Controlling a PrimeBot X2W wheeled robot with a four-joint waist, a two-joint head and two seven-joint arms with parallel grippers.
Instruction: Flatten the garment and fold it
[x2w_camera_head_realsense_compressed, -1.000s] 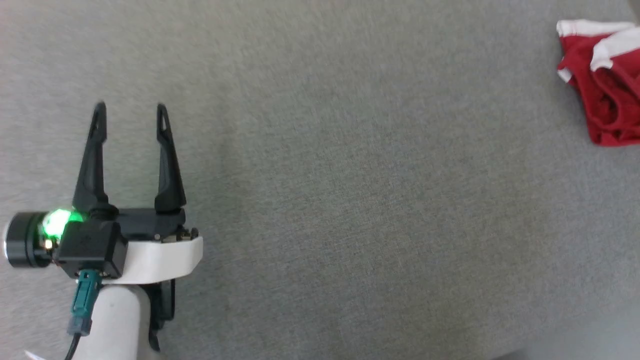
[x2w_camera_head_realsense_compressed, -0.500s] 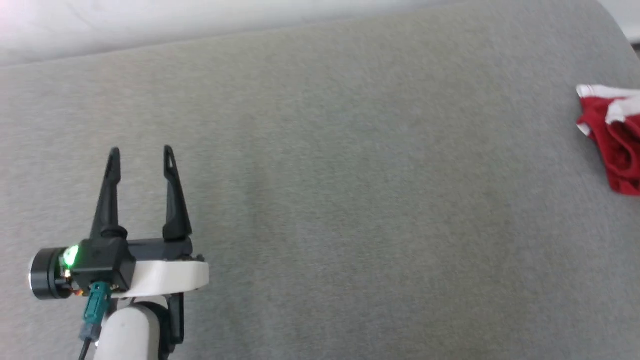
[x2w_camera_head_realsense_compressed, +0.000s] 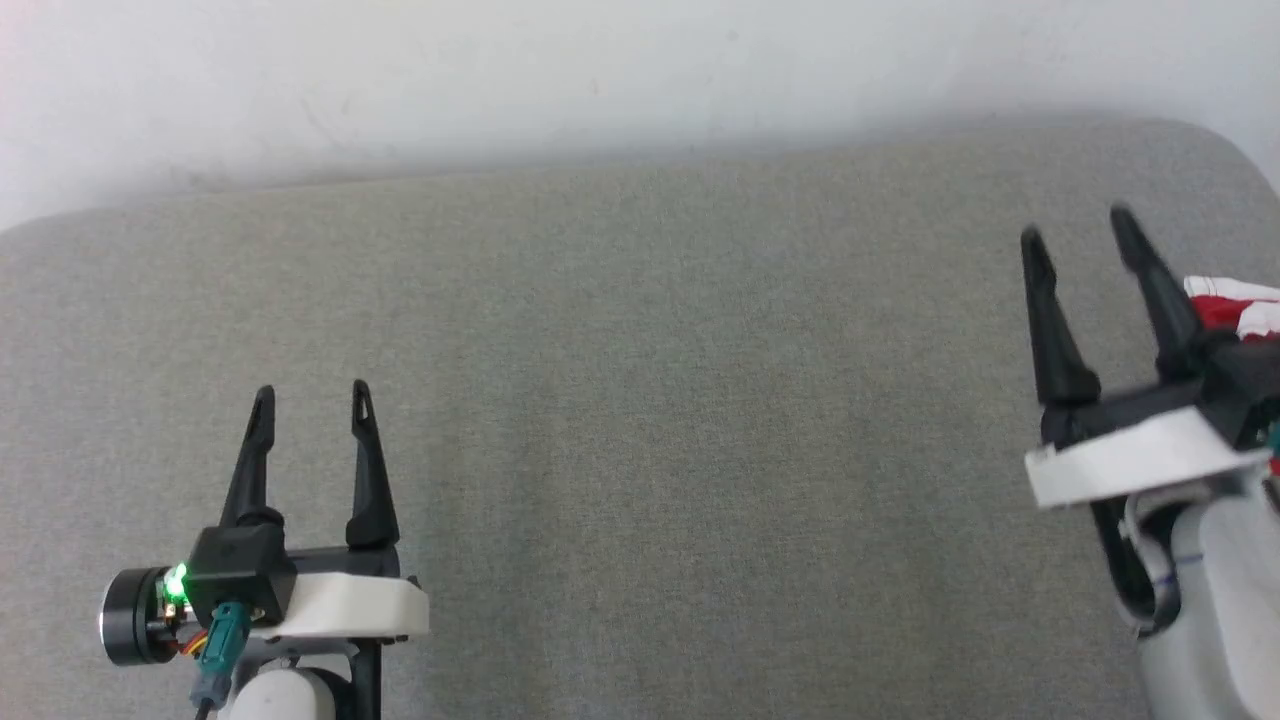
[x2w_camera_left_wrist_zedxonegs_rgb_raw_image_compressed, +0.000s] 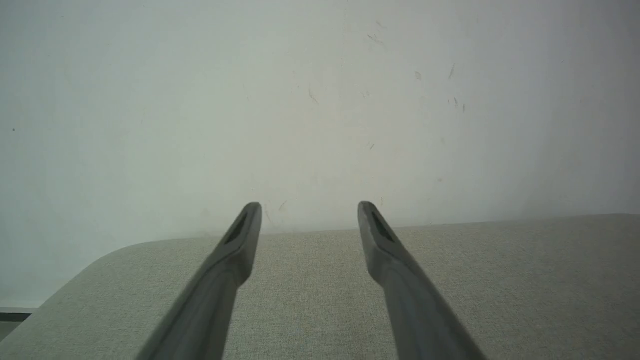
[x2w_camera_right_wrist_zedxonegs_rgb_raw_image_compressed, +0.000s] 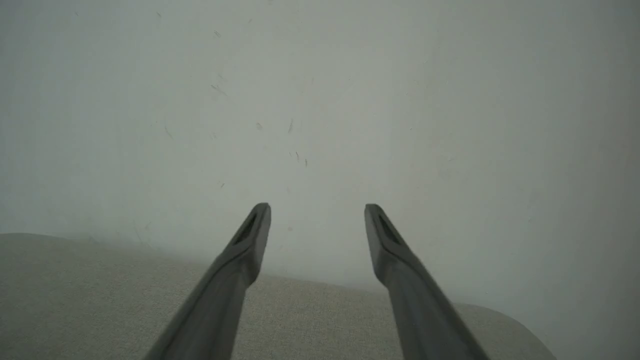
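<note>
1. The tabletop (x2w_camera_head_realsense_compressed: 640, 400) is the biggest thing before me. It is a broad grey surface with a fine woven texture, rounded corners and a matte, slightly grippy look. A pale, faintly scuffed wall (x2w_camera_head_realsense_compressed: 600, 80) rises behind it.
2. My right end effector (x2w_camera_head_realsense_compressed: 1075, 227) hovers at the far right. Its two long, dark, tapering fingers are spread wide and hold nothing.
3. My left end effector (x2w_camera_head_realsense_compressed: 312, 390) hovers at the lower left, well apart from the work. It too is spread wide and empty.
4. The garment (x2w_camera_head_realsense_compressed: 1218, 312) lies at the tabletop's right edge, near the rounded corner. It is soft red cloth with a white band (x2w_camera_head_realsense_compressed: 1225, 290), bunched and mostly hidden behind my right wrist.
5. Risks, as I judge them:
   - With so little of the cloth visible, I may pinch a single layer and lift a twisted bundle.
   - A sideways nudge could slide it over the nearby edge.
   - Hard fingertips dragged on the weave could snag.
</note>
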